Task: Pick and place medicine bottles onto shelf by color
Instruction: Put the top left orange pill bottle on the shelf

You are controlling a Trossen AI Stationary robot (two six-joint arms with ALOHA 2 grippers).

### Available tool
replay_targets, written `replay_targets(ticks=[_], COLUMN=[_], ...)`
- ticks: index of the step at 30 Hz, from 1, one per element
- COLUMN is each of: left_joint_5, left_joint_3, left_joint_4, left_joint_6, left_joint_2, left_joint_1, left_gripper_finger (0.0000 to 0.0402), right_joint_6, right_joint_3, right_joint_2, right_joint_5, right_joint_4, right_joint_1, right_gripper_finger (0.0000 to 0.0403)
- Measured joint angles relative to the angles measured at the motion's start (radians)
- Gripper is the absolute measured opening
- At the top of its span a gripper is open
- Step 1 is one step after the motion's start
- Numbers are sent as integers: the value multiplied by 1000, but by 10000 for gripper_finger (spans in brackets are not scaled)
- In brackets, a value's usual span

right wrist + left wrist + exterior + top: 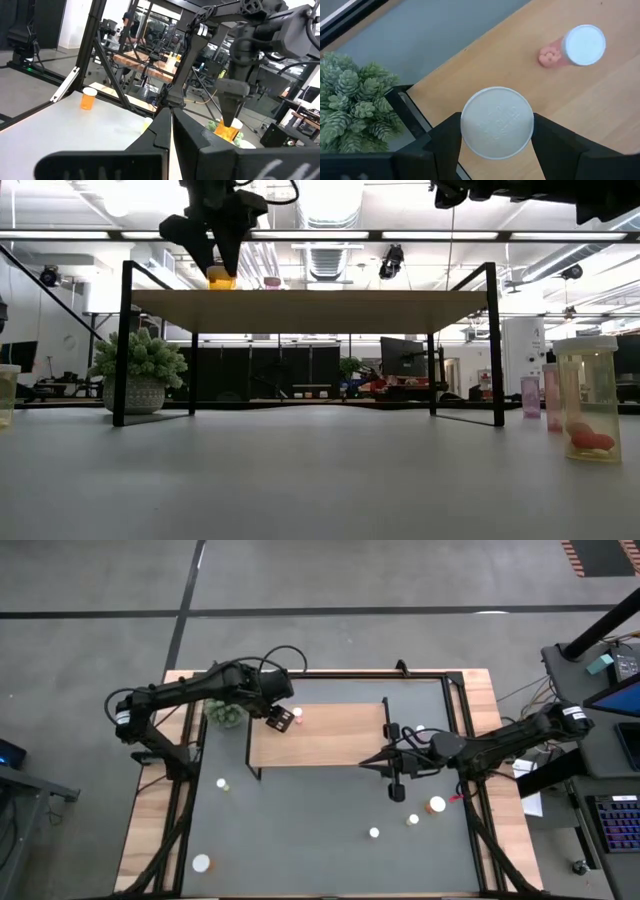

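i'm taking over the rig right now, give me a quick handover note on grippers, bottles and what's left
Left gripper: closed on an orange white-capped bottle at the shelf's left end, beside the green plant.
Right gripper: shut, empty, at the shelf's right edge.
Done: one pink bottle stands on the shelf near the left gripper.
Left: release the orange bottle, then collect the bottles on the table: two on the left, the rest near the right arm.

held bottle body hidden under its cap, plant cut off at edge
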Motion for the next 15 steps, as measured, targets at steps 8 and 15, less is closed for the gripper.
replay_targets(ticks=[8,15], left_joint_5=[-27,-34], left_joint_3=[0,-1], left_joint_4=[17,17], left_joint_6=[0,2], left_joint_2=[0,0], left_joint_1=[1,1], left_gripper_finger=[213,232], right_joint_6=[0,0], right_joint_3=[0,0], right_joint_2=[-24,-28], right_joint_5=[0,0], right_joint_4=[-22,-32], right_joint_1=[0,0], right_gripper_finger=[9,9])
